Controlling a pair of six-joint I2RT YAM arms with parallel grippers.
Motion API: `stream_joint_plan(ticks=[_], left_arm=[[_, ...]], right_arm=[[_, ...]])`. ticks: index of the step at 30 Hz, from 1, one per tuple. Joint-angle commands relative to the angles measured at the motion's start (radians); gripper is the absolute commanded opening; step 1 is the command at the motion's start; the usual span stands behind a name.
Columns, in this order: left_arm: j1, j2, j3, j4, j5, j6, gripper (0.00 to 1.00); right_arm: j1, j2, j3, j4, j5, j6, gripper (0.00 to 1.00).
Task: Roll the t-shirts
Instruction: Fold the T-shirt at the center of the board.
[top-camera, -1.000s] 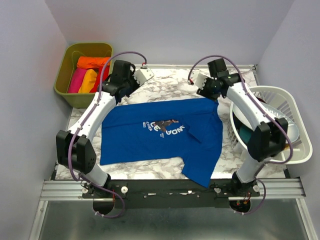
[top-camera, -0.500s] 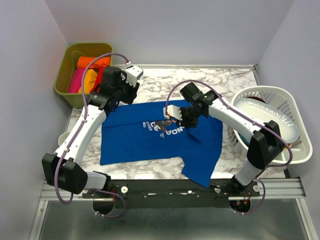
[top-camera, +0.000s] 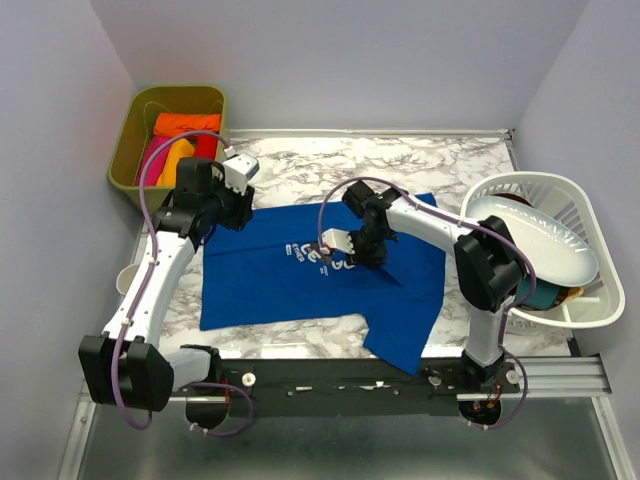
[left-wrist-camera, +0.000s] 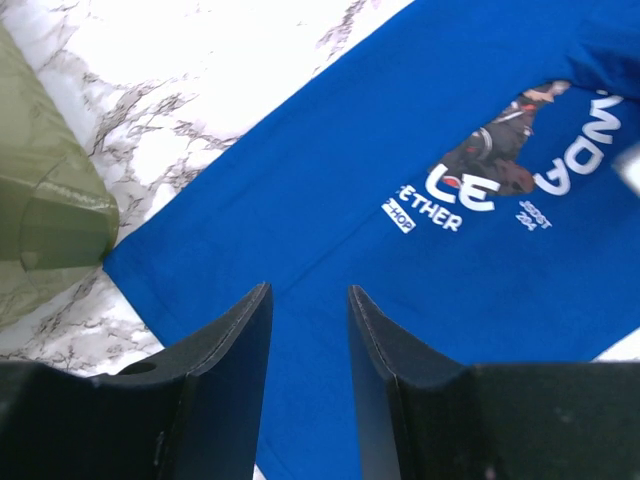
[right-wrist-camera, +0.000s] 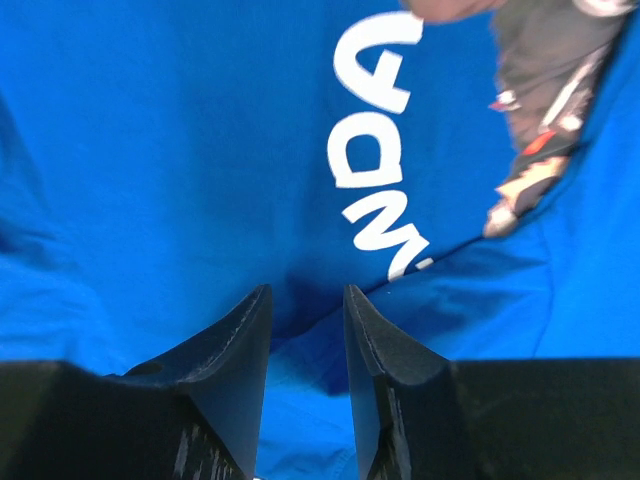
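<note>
A royal-blue t-shirt (top-camera: 260, 285) with white lettering and a dark chest print lies spread on the marble table, its right side folded over. My left gripper (top-camera: 230, 214) is open and empty above the shirt's far left corner; in the left wrist view (left-wrist-camera: 307, 295) blue cloth (left-wrist-camera: 330, 150) shows between its fingers. My right gripper (top-camera: 370, 252) is open and empty, low over the shirt's middle beside the print; in the right wrist view (right-wrist-camera: 305, 295) it hangs over a fold edge under the lettering (right-wrist-camera: 375, 150).
An olive-green bin (top-camera: 128, 150) at the far left holds rolled orange, pink, yellow and red cloths (top-camera: 175, 150); its corner shows in the left wrist view (left-wrist-camera: 45, 200). A white slatted basket (top-camera: 600, 305) with a white dish stands at the right edge.
</note>
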Motion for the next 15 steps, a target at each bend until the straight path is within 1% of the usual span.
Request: stream_joint_plan(ticks=[1, 4, 11, 15], left_arm=[[0.021, -0.059, -0.031, 0.030, 0.095, 0.001, 0.46], [0.067, -0.073, -0.037, 0.031, 0.144, -0.039, 0.47], [0.072, -0.084, -0.059, 0.008, 0.113, 0.035, 0.47], [0.074, -0.070, -0.065, 0.008, 0.110, 0.039, 0.47]], right_arm=[[0.007, 0.018, -0.017, -0.015, 0.110, -0.039, 0.42], [0.005, 0.018, 0.005, -0.067, 0.096, -0.045, 0.41], [-0.016, 0.018, 0.014, -0.104, 0.130, -0.052, 0.42], [-0.025, 0.016, -0.008, -0.103, 0.130, -0.052, 0.45]])
